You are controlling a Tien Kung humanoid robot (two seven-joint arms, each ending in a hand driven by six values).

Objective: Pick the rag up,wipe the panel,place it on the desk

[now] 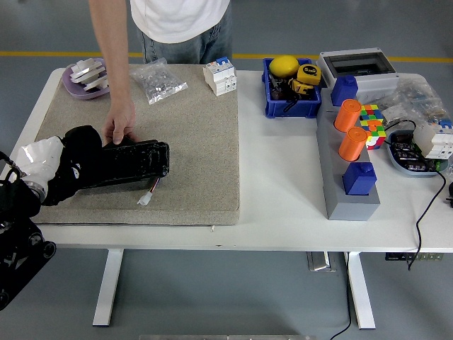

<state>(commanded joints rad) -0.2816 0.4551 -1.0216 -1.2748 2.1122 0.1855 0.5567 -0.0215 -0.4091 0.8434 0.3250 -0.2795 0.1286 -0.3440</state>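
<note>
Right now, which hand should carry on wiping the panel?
The left hand: it is at the panel's left end, holding the rag against it. The right hand is out of view. A person's hand steadies the panel from the far side.

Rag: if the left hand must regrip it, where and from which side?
Take the rag by its raised bunch at the panel's left end, coming in from the left, where the left hand clasps it now. The rag is heaped there, and a person's hand presses the panel's far edge just right of it.
</note>
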